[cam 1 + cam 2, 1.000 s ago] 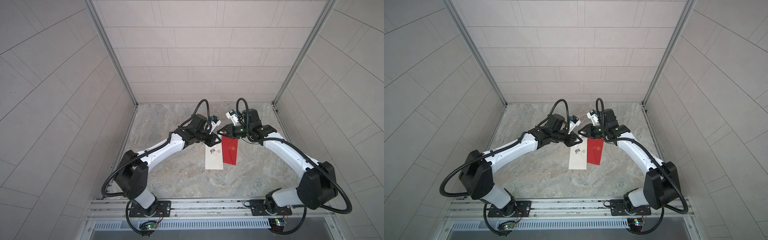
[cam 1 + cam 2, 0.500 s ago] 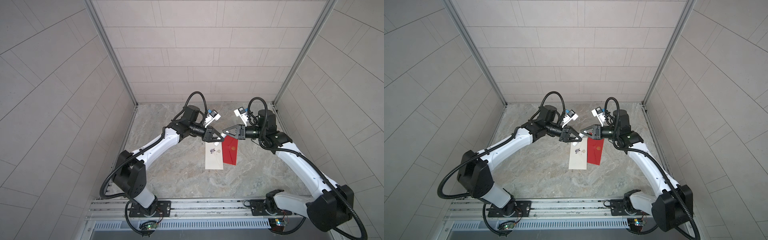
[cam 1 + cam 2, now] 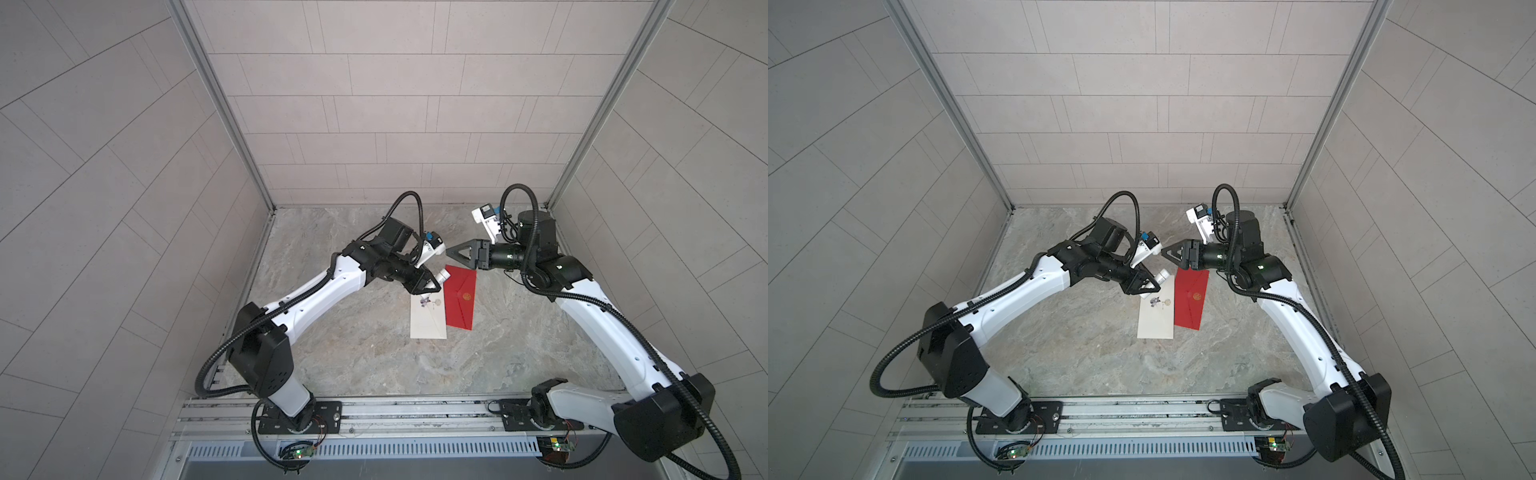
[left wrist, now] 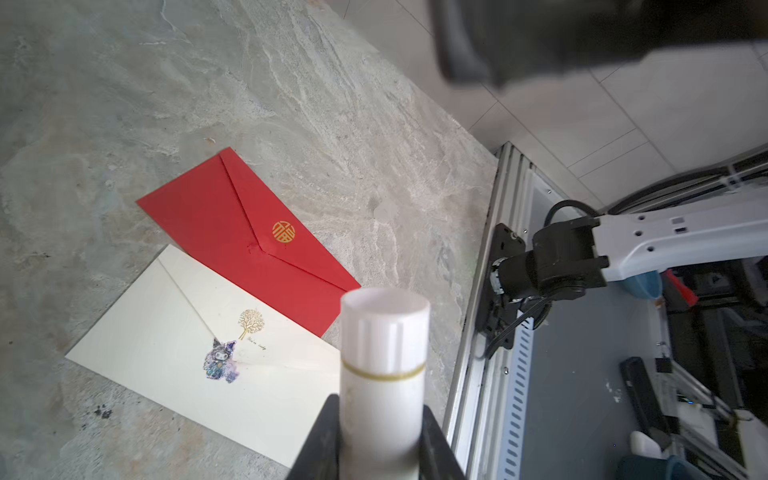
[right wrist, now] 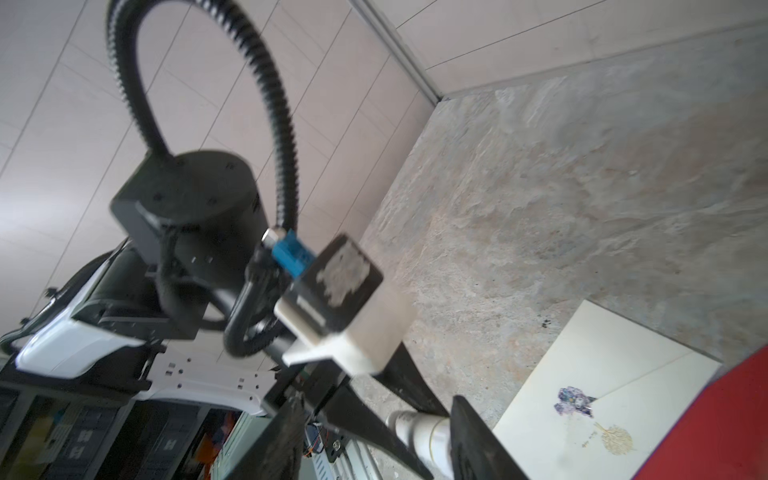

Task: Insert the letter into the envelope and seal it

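Envelopes on a marble-patterned worktop (image 3: 374,365). The red envelope (image 3: 460,301), flap closed under a gold emblem (image 4: 283,231), lies flat near the middle, just beside the cream envelope (image 3: 428,320), whose flap bears a purple sticker (image 4: 220,361) and a gold tree mark (image 4: 250,322). Their long edges meet; which overlaps the other cannot be told. The contents of either envelope are hidden. The left pincer (image 3: 432,286) is clamped on a white capped tube (image 4: 384,332) and hangs over the far end of the cream envelope, hiding that end in both top views. The tube's lower part is cut off by the frame edge in the left wrist view. The right pincer (image 3: 453,252) is near the far end of the red envelope, tip toward the left pincer. In both top views it shows side-on as a single wedge, so its gap is unreadable there. The blurred right wrist view shows its fingers (image 5: 473,436) parted with nothing gripped, their tips in view and their lower parts cut off. Only a cropped corner of the red envelope appears there.
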